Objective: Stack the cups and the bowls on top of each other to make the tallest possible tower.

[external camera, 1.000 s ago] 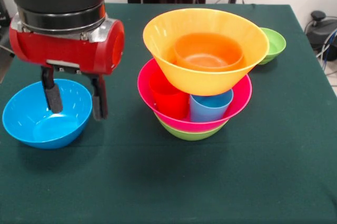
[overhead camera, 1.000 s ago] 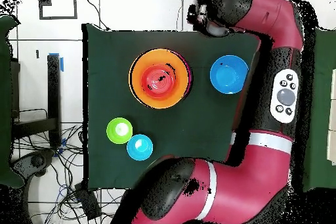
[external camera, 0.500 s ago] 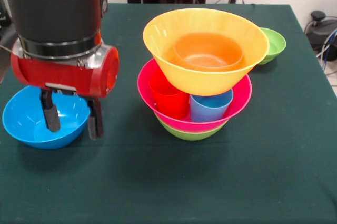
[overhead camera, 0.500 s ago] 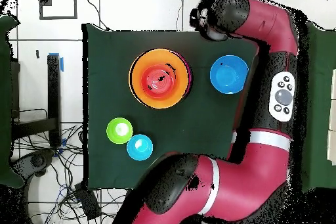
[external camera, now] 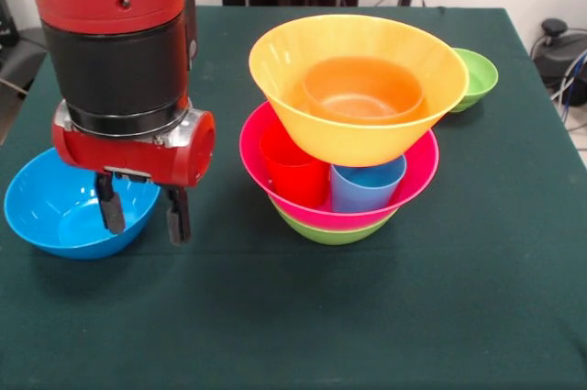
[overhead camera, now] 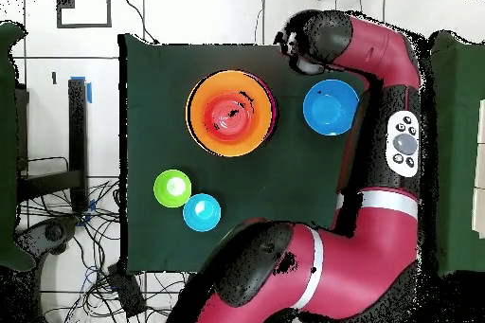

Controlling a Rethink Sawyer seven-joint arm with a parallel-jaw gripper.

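Green cloth covers the table [external camera: 477,298], with cables and a white wall behind. At centre stands the tower [external camera: 353,133]: a green bowl [external camera: 332,232] at the base, a pink bowl [external camera: 413,179] on it holding a red cup [external camera: 293,170] and a light blue cup [external camera: 365,186], and a yellow-orange bowl [external camera: 367,138] resting on those cups with a small orange bowl [external camera: 362,87] inside. A small green bowl [external camera: 477,78] sits at the tower's two o'clock; the overhead view shows a small blue bowl [overhead camera: 202,211] beside it.

The gripper [external camera: 145,214] hangs with its fingers [external camera: 177,221] spread and empty, higher than the rim of the medium blue bowl [external camera: 55,211] and to its near right. The bowl's centre lies at the gripper's eleven o'clock. A rim pinch looks next.
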